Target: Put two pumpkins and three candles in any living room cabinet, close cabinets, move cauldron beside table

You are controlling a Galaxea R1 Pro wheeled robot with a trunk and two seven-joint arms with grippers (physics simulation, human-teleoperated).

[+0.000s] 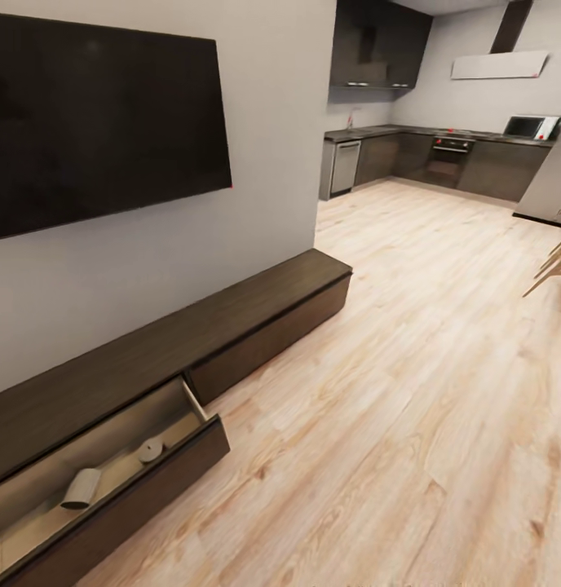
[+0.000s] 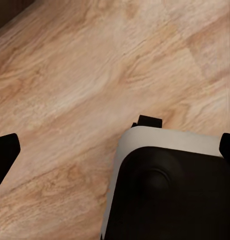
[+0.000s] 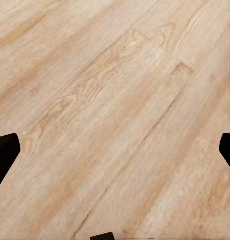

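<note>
The long dark-brown cabinet [image 1: 256, 306] runs along the wall under the television. Its drawer [image 1: 142, 481] at the near left end is pulled out, showing a pale tan interior. Two stubby pale grey candles lie inside: one [image 1: 82, 488] on its side, another [image 1: 151, 449] further right. No pumpkin, cauldron or table is in view. My left gripper [image 2: 115, 150] is open over wood floor and part of my base, with its dark fingertips [image 2: 4, 155] at the picture's edges. My right gripper [image 3: 115, 152] is open too, with nothing between its fingertips [image 3: 4, 156].
A large black television [image 1: 101, 114] hangs above the cabinet. Light wood floor [image 1: 411, 391] stretches to a kitchen [image 1: 443, 155] at the back. Wooden chair legs [image 1: 554, 265] poke in at the right. My own white-and-black base [image 2: 170, 190] lies under the left gripper.
</note>
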